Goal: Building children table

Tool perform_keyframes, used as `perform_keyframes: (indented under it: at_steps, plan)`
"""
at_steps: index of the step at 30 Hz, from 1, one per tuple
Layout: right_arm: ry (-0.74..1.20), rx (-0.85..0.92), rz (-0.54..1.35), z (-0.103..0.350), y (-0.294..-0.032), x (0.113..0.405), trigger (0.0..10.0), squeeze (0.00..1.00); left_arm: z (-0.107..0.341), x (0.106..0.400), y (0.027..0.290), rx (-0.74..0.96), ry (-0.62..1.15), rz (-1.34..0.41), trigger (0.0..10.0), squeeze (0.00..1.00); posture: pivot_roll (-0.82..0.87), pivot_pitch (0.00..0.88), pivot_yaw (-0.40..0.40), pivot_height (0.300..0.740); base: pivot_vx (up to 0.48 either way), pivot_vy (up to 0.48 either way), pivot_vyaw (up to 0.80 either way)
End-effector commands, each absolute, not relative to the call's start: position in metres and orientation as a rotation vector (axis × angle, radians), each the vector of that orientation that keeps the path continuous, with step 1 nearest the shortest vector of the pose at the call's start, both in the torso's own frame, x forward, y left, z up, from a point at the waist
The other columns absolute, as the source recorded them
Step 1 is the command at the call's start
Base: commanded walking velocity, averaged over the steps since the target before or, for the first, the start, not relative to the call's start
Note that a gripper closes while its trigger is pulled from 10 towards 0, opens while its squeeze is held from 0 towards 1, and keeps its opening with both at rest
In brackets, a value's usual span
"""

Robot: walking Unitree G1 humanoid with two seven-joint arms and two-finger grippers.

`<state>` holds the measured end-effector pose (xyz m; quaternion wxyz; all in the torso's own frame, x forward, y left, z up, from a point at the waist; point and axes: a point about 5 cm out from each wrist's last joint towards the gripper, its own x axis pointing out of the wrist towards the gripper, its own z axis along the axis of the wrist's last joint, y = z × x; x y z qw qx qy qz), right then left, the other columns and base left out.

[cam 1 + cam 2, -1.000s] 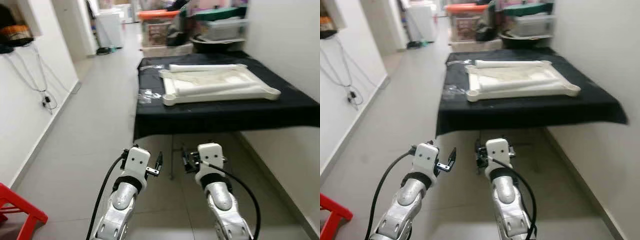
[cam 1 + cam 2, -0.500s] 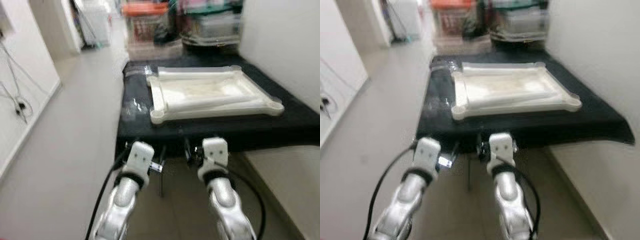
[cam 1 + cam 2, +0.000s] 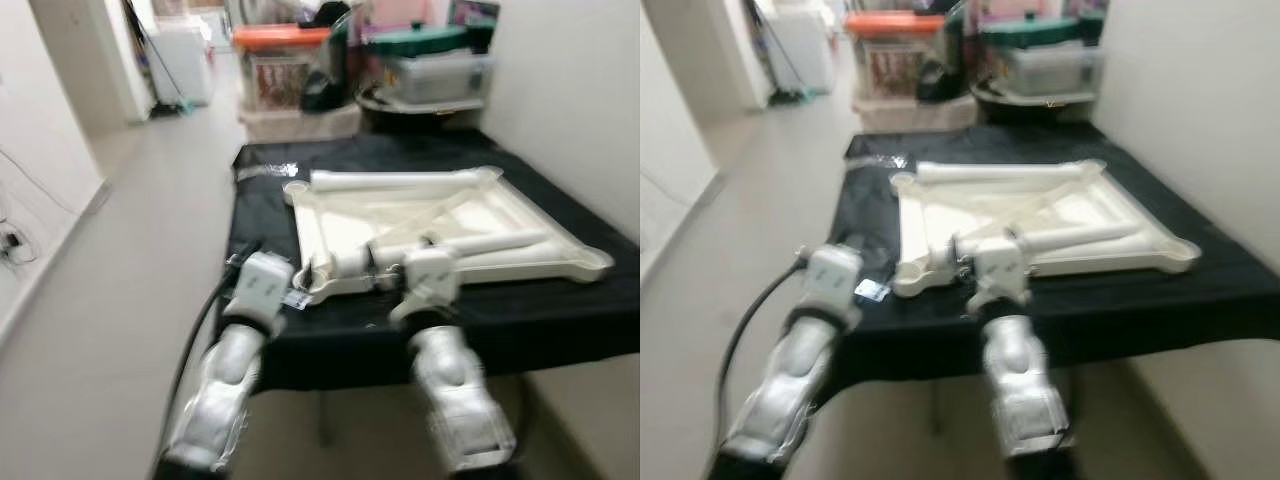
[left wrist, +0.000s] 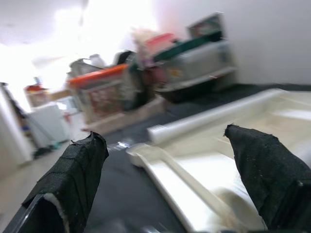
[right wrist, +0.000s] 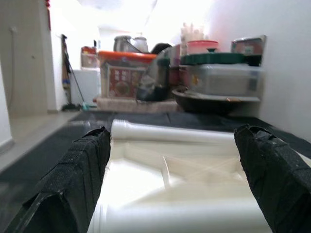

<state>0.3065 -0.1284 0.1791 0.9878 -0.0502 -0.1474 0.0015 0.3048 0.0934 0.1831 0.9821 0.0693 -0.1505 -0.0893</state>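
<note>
While both end effectors gape, the tabletop [image 3: 440, 215] lies inverted.

Pale tiled floor [image 3: 120, 300], white walls [image 3: 560, 80], storage bins [image 3: 290, 70] stacked beyond.

Glossy plastic tabletop [image 3: 430, 225] (matt black cloth [image 3: 330, 345])

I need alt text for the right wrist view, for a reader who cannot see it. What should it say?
Two black fingers of the open right pincer frame an upside-down white tabletop lying on a black cloth, with a white tube-shaped leg across its far edge. Behind stand stacked storage boxes and a dark bowl.
</note>
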Motion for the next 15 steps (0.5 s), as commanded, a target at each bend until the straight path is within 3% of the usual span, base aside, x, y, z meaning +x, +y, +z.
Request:
perform_keyframes:
  at_steps: [1,15]
  plan:
    - [-0.304,-0.082,0.026,0.183,-0.121,0.307,10.0,0.00,0.180,0.306,0.104,0.132,-0.280,-0.140,10.0,0.00,0.05,0.000,-0.006,0.740,0.000,0.000,0.00]
    - [-0.266,-0.099,0.040,0.171,-0.118,0.302,10.0,0.00,0.173,0.307,0.123,0.164,-0.243,-0.094,10.0,0.00,0.05,0.000,-0.010,0.740,0.000,0.000,0.00]
